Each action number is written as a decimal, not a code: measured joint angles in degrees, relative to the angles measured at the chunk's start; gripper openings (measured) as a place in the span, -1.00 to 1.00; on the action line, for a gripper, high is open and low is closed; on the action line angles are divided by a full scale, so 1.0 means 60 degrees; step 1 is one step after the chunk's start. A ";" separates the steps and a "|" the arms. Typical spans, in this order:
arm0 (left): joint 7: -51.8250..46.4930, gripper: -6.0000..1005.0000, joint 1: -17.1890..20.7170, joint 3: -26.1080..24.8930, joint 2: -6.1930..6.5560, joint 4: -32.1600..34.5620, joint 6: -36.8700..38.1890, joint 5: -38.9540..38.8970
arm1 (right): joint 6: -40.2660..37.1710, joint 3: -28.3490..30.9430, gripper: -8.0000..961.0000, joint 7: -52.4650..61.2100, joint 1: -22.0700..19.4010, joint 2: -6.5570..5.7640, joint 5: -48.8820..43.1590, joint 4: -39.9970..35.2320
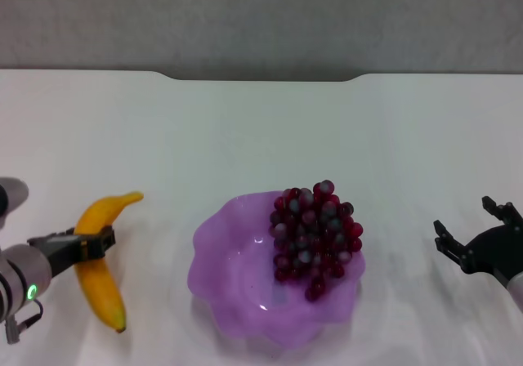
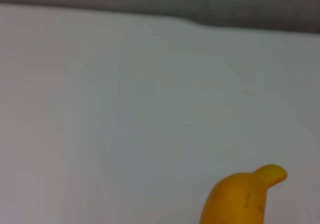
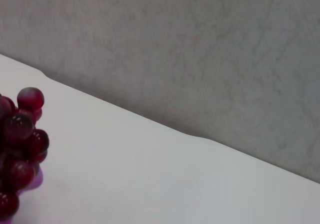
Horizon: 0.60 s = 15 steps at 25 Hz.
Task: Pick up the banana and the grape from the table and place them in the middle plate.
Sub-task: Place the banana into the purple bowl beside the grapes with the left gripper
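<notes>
The grape bunch (image 1: 315, 235) lies in the right half of the purple scalloped middle plate (image 1: 237, 276) at the centre front of the white table (image 1: 261, 129). The yellow-orange banana (image 1: 102, 288) is at the front left, to the left of the plate. My left gripper (image 1: 94, 243) is closed across the banana's middle. The banana's end shows in the left wrist view (image 2: 245, 199). My right gripper (image 1: 462, 219) is open and empty, right of the plate. The grapes (image 3: 20, 134) show at the edge of the right wrist view.
The table's far edge has a notch (image 1: 261, 78) against the grey wall (image 1: 261, 15). Bare tabletop lies behind the plate and on both sides.
</notes>
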 joint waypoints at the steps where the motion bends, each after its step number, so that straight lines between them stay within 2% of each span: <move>1: 0.0038 0.10 0.0150 -0.0001 0.0002 -0.0359 -0.0153 -0.0094 | 0.0000 0.0004 0.83 0.0000 -0.0004 -0.0001 0.0001 -0.0005; 3: 0.0087 0.11 0.0369 -0.0080 0.0014 -0.1147 -0.0731 -0.0569 | 0.0000 0.0010 0.83 0.0000 -0.0011 -0.0002 0.0000 -0.0036; 4: 0.0087 0.11 0.0369 -0.0080 0.0014 -0.1147 -0.0731 -0.0569 | 0.0000 0.0010 0.83 0.0000 -0.0011 -0.0002 -0.0001 -0.0055; 5: 0.0241 0.12 0.0321 -0.0361 0.0060 -0.1800 -0.1843 -0.1466 | 0.0000 0.0012 0.83 0.0000 -0.0012 -0.0002 0.0000 -0.0067; 7: 0.0558 0.12 0.0217 -0.0538 0.0069 -0.1989 -0.2378 -0.2063 | 0.0000 0.0019 0.83 0.0000 -0.0003 -0.0002 0.0000 -0.0072; 11: 0.1936 0.14 0.0055 -0.0506 0.0041 -0.2081 -0.2904 -0.3859 | -0.0001 0.0038 0.83 0.0000 0.0048 -0.0002 0.0000 -0.0072; 15: 0.3821 0.16 0.0016 -0.0017 0.0008 -0.2065 -0.2691 -0.6137 | 0.0000 0.0044 0.83 -0.0001 0.0066 -0.0002 0.0000 -0.0073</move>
